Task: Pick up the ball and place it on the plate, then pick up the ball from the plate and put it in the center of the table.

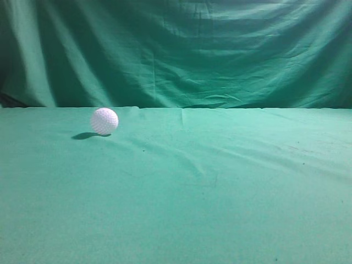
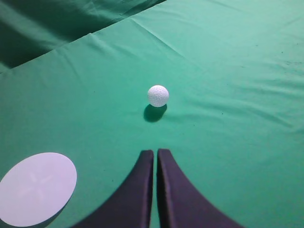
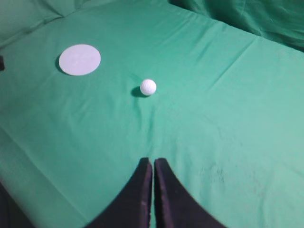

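The white dimpled ball (image 1: 104, 120) rests on the green cloth table (image 1: 220, 187), at the left of the exterior view. It also shows in the left wrist view (image 2: 158, 95) and the right wrist view (image 3: 148, 87). The flat white round plate (image 2: 37, 188) lies on the cloth, apart from the ball; it shows in the right wrist view (image 3: 80, 59) too, and is out of the exterior view. My left gripper (image 2: 156, 152) is shut and empty, short of the ball. My right gripper (image 3: 153, 160) is shut and empty, farther from the ball. Neither gripper shows in the exterior view.
A draped green backdrop curtain (image 1: 181, 49) hangs behind the table's far edge. The cloth has a few wrinkles (image 1: 190, 159). A small dark object (image 3: 1, 62) sits at the left border of the right wrist view.
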